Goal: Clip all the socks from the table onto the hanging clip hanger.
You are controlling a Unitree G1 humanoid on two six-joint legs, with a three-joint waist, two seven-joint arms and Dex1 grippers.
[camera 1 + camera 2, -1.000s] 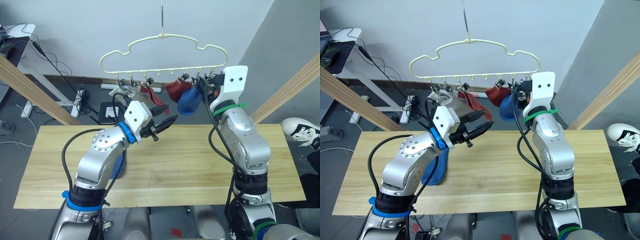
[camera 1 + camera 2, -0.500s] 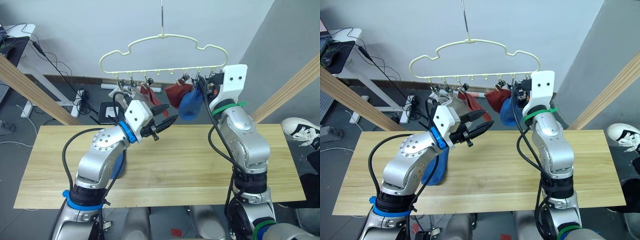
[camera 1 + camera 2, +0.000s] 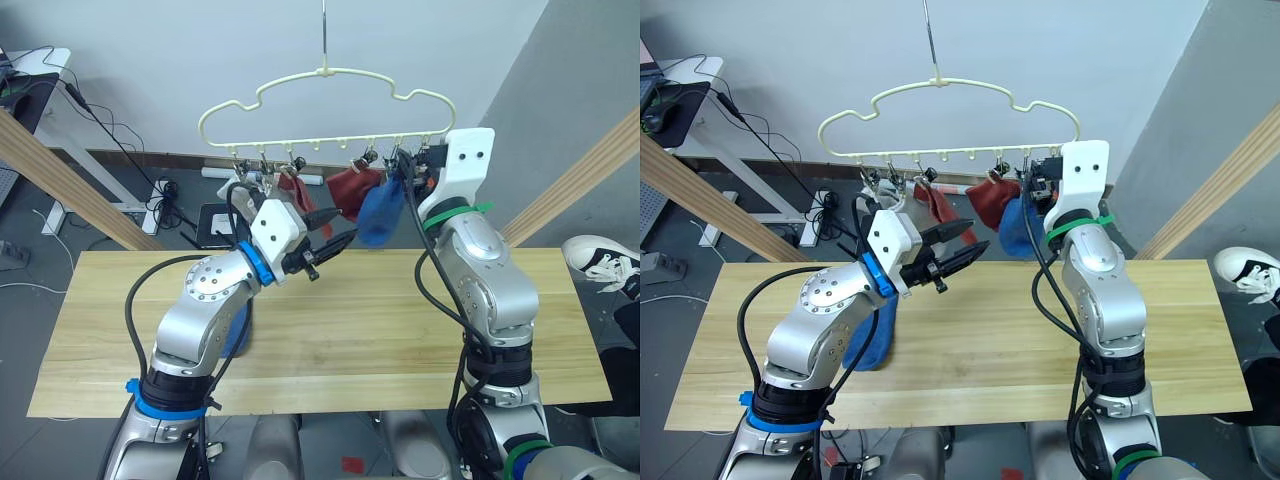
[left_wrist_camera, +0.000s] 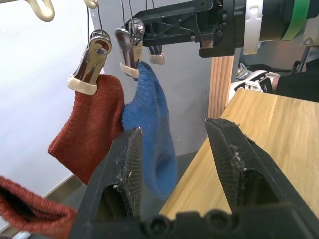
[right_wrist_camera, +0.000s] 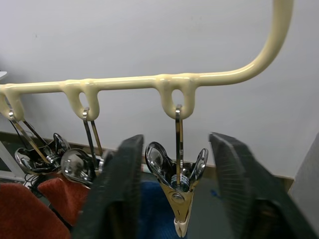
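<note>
The hanger hangs above the table's far edge. Clipped along its row are a grey sock near its left end, a red sock, another red sock and a blue sock toward its right end. A second blue sock lies on the table left of the middle, partly behind the left arm. The left gripper is raised below the clips, fingers apart, empty. The right gripper stands wide around the rightmost clip, holding nothing.
</note>
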